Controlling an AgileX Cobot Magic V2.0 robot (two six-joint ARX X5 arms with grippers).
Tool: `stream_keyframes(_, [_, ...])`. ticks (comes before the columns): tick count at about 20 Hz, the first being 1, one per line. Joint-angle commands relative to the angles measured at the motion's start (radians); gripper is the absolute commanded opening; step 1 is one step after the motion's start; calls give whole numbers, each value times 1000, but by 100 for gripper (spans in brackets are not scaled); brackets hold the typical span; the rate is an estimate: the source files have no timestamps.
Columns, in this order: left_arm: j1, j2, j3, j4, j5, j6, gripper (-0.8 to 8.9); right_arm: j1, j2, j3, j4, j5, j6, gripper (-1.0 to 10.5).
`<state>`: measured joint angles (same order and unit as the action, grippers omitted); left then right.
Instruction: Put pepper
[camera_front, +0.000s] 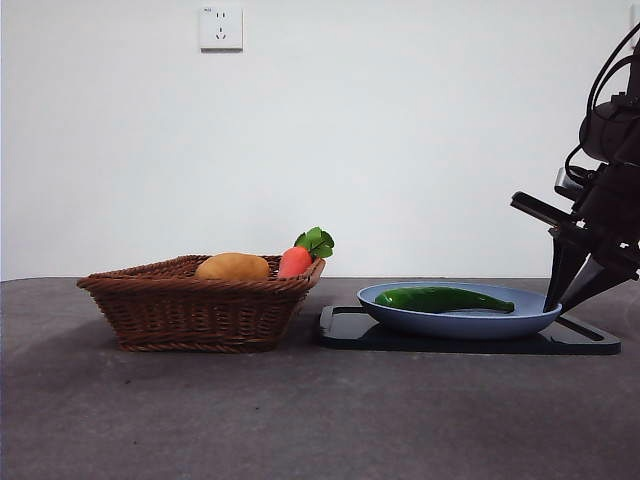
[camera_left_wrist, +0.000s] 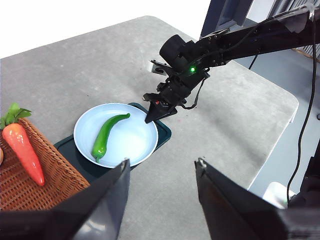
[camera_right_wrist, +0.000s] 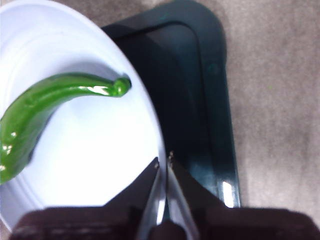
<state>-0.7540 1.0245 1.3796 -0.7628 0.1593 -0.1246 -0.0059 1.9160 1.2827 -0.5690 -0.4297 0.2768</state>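
Observation:
The glossy dark green pepper (camera_front: 440, 298) lies in a pale blue plate (camera_front: 400, 320) on a dark tray (camera_front: 470, 341). It also shows in the left wrist view (camera_left_wrist: 107, 135) and the right wrist view (camera_right_wrist: 45, 105). My right gripper (camera_front: 555, 300) is at the plate's right rim (camera_right_wrist: 100, 165), beside the pepper's tapered tip and apart from it. Its jaws are shut on the rim, as the right wrist view (camera_right_wrist: 163, 159) and left wrist view (camera_left_wrist: 149, 119) show. My left gripper (camera_left_wrist: 162, 162) is open and empty, high above the table, away from the plate (camera_left_wrist: 135, 145).
A wicker basket (camera_front: 190, 315) stands left of the tray and holds an orange carrot with green leaves (camera_front: 295, 262) and a potato (camera_front: 232, 267). The basket (camera_left_wrist: 40, 190) and carrot (camera_left_wrist: 22, 150) also show in the left wrist view. The table edge runs behind the right arm.

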Motion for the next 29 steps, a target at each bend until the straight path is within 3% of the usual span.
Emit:
stream_keyframes(1, [-11,6,16,5,-2,-6,236,2,21,23,4,-8,-16,100])
stream_keyframes(3, [-11,6,17,4,-2,-6,236,-1,13,24,-3,-10,-16,176])
stream_keyframes(6, [-11,6,16,-2,-2,-5,236,-18,-59,24,-40,-7,-48,196])
stream_keyframes(12, [-10,6,16,-28,-5,24,232,-15,-390,24,-224,-17,-150,194])
stream_keyframes(19, [-10,6,16,-49,-4,24,232,161,-814,24,-520,-13,-224,194])
stream_keyframes(23, [-10,6,16,-76,-4,24,231,278,-961,24,-684,-10,-227,189])
stream_keyframes(25, [-10,6,16,-88,-2,25,223,314,-1001,24,-756,-10,-246,123])
stream_keyframes(27, [-10,6,16,-108,-2,24,114,336,-1025,23,-803,-11,-291,18])
stream_keyframes(29, [-11,6,16,-126,-2,24,0,344,-1043,23,-802,-14,-310,5])
